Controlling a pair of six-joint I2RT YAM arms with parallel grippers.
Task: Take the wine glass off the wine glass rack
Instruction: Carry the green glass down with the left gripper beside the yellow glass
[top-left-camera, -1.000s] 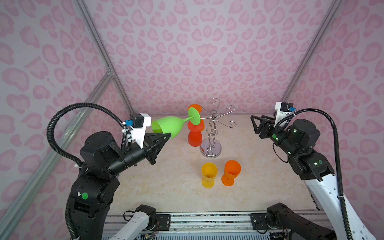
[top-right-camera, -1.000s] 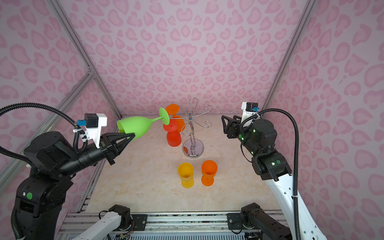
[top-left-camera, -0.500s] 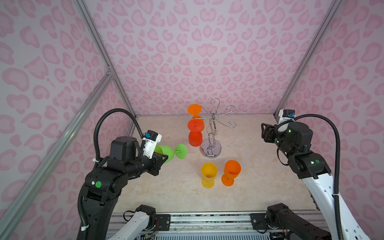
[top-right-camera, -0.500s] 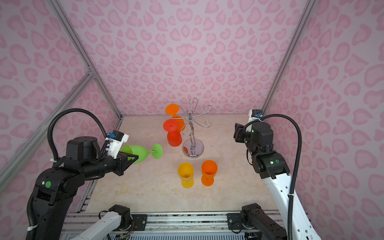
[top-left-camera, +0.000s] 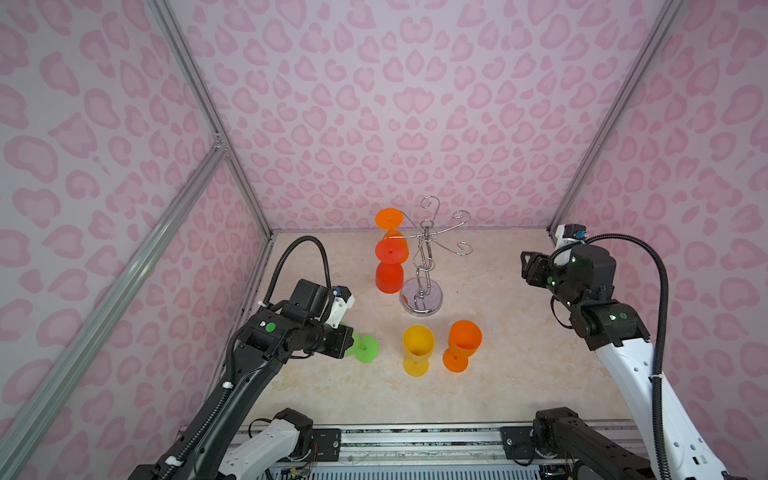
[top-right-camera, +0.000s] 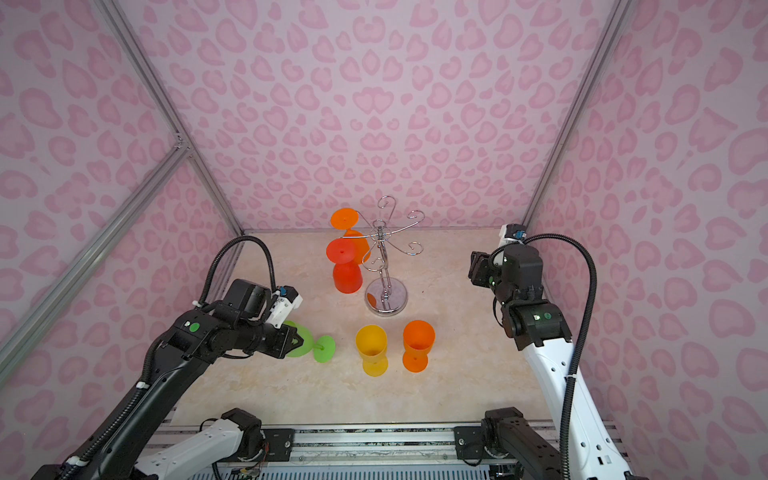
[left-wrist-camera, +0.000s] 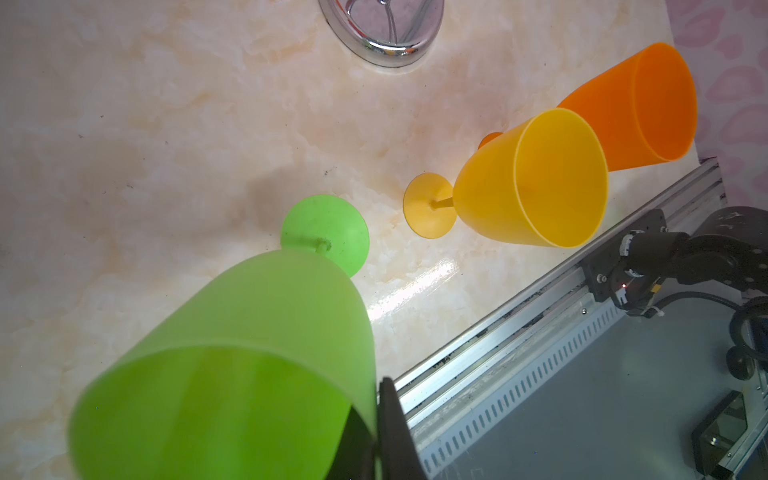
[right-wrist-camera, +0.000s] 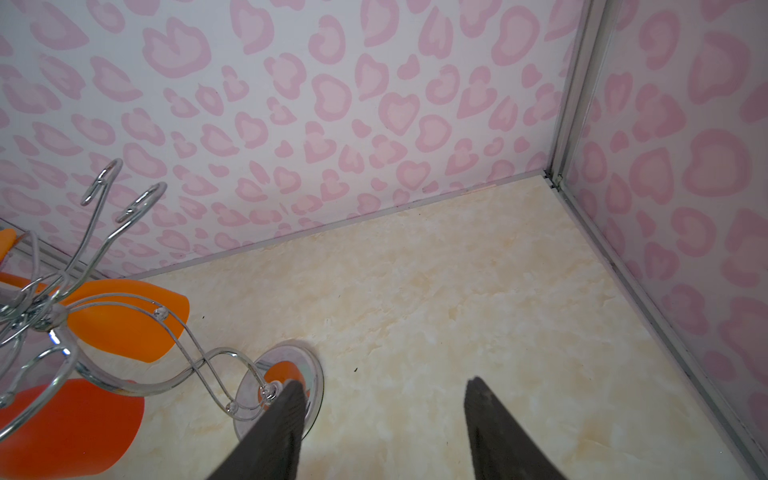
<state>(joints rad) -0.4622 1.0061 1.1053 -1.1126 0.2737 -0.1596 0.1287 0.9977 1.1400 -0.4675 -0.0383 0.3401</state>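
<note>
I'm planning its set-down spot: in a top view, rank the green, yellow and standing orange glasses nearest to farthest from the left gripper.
1. green wine glass: held by the left gripper.
2. yellow glass: upright, to its right.
3. orange glass: upright, right of the yellow.

No readable text, labels, brands, numbers or signs anywhere. Nothing legible on wine glass rack (top-left-camera: 432, 299), green wine glass (left-wrist-camera: 249, 332) or worktop (top-left-camera: 519, 374).

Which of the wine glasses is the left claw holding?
The green wine glass, pinched at its rim and tipped sideways. The yellow glass and orange glass stand free; two more hang on the rack.
</note>
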